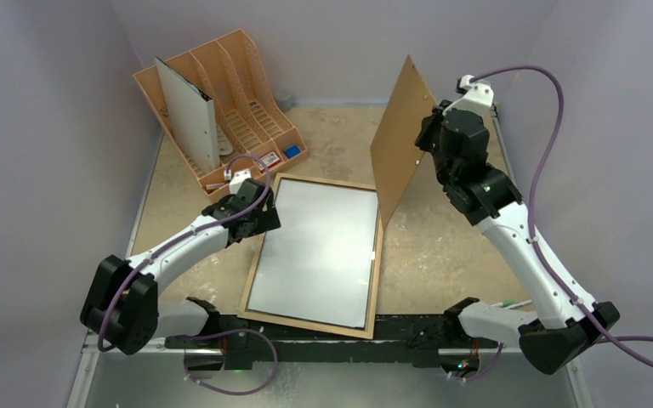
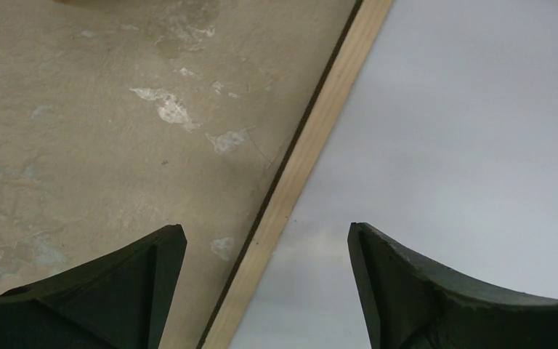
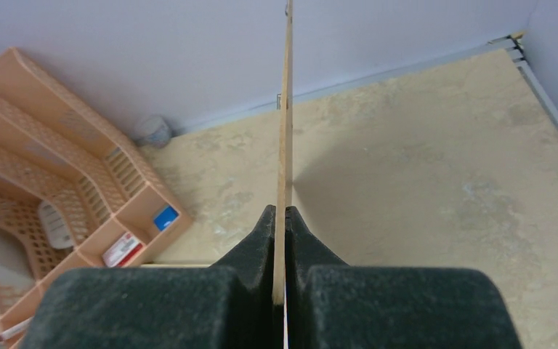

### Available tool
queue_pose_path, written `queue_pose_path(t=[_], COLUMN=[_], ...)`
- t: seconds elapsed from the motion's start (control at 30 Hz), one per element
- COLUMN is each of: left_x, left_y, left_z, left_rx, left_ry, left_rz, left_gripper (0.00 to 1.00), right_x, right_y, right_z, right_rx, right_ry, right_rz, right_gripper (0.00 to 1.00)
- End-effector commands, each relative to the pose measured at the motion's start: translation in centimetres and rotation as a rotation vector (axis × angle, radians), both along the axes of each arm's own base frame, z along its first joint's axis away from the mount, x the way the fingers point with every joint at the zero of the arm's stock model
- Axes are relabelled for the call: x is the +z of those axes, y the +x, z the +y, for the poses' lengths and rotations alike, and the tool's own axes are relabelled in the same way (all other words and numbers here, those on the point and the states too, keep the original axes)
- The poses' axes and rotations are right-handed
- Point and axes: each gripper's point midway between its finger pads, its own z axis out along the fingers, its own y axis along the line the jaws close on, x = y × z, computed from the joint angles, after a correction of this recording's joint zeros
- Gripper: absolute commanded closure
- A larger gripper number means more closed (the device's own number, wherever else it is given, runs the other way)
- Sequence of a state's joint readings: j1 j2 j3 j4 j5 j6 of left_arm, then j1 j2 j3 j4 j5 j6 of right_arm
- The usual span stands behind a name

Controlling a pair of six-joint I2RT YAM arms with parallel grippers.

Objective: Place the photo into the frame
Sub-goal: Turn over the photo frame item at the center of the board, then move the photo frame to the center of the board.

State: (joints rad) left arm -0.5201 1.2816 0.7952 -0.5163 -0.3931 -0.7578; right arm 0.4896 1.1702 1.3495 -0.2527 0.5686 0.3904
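The frame [image 1: 306, 324] lies flat in the middle of the table, its light wood rim [image 2: 312, 145] facing up. A flat pale grey-white surface [image 1: 319, 251] fills it; I cannot tell whether this is the photo's white reverse or the glass pane. My left gripper [image 1: 259, 217] hovers open over the frame's far left edge, its fingers [image 2: 265, 236] straddling the rim with nothing between them. My right gripper [image 1: 429, 136] is shut on the plain brown backing board [image 1: 400, 144]. It holds the board [image 3: 285, 109] upright above the frame's far right corner.
An orange file organizer [image 1: 247, 93] stands at the back left. A flat white panel with a dark edge [image 1: 189, 115] stands in one of its slots, and small items lie in its front bins. Purple walls close in three sides.
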Motion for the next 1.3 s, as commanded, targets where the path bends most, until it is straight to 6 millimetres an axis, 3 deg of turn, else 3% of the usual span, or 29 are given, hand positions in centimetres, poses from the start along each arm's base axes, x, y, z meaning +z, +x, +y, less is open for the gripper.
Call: queue_pose_path(t=[0.0,0.2,0.4,0.53,0.73,0.93,1.13,1.27], left_x=[-2.6,-4.2,-2.6,-1.9,-0.9,0.1,0.2,-1.4], left_y=[-0.1,-1.1,-1.4,-1.4,-0.5,0.4,1.4,2.1], left_z=[0.1,-1.7,-5.7,-7.7,-10.3,-12.3,-13.0,-10.6], left_rx=[0.047,0.009,-0.105,-0.132,-0.158,-0.168,-0.178,-0.168], left_ry=[-0.108,-0.249,-0.463,-0.577,-0.732,-0.878,-0.908,-0.692], left_rz=[0.017,0.058,0.050,0.057,0.039,0.020,-0.004,-0.021], left_gripper=[0.13,0.15,0.21,0.23,0.25,0.26,0.28,0.35], right_x=[6.3,7.4,7.4,5.7,4.7,5.9,6.0,5.7], right_y=[-2.0,-3.2,-3.7,-3.3,-3.2,-3.7,-4.2,-4.3], right_z=[0.8,1.4,2.6,3.1,2.4,1.2,0.7,0.8], right_rx=[0.081,0.136,0.182,0.154,0.077,0.040,0.024,0.026], right_ry=[0.176,0.237,0.342,0.468,0.611,0.653,0.677,0.679], right_rz=[-0.169,-0.189,-0.188,-0.152,-0.166,-0.214,-0.223,-0.216], right_gripper=[1.00,1.00,1.00,1.00,1.00,1.00,1.00,1.00])
